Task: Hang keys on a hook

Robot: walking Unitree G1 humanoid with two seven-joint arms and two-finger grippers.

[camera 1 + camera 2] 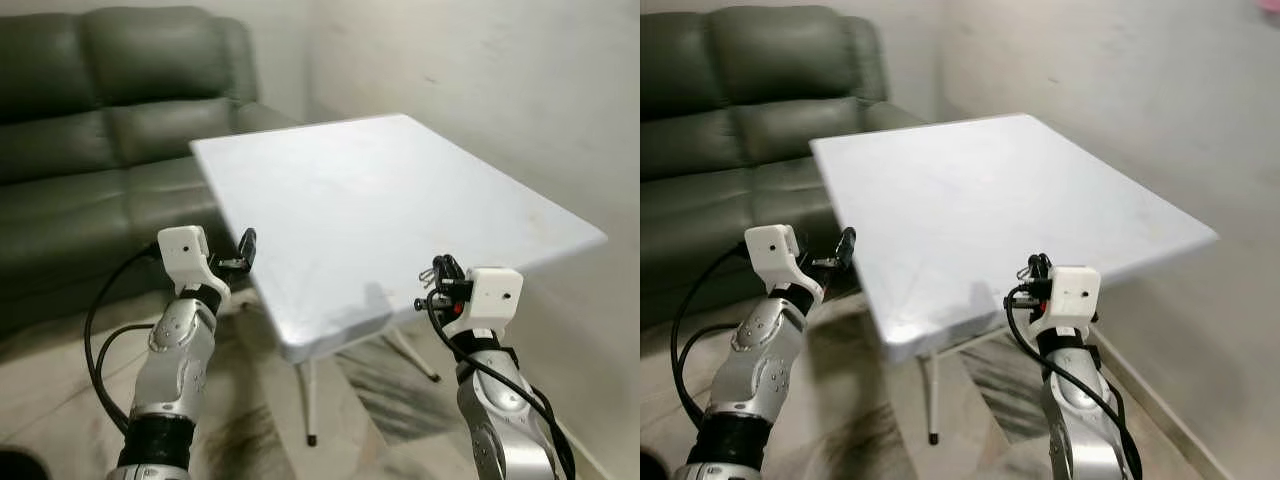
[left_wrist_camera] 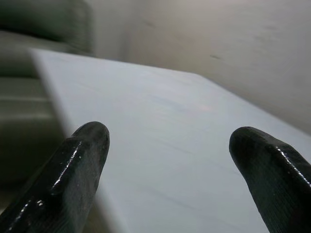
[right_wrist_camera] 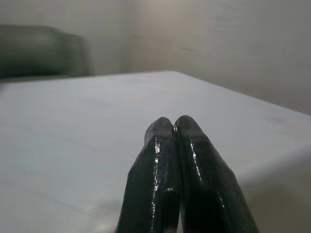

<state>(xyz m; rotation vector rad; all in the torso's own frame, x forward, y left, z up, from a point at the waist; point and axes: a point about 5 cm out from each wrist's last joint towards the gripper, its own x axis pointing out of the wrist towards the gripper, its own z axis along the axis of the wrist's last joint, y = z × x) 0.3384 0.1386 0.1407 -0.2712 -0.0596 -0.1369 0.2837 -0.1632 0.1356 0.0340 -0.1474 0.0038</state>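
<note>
Close to us, our right gripper [image 1: 440, 272] is pressed tight together, and we cannot tell if the small metal bit there is the keys. Our left gripper [image 1: 243, 252] is spread wide, holding nothing, by the near left edge of the smooth white square table [image 1: 400, 190]. Behind sits a soft green couch [image 1: 90, 120]

Dim, even room light — soft glare on the white table [image 1: 400, 200] — wrist views blurred.

The square white tabletop [image 1: 390, 215] lies bare — open passage above it; a dark green leather sofa [image 1: 90, 140] crowds its left edge, pale walls [image 1: 500, 70] close behind.
</note>
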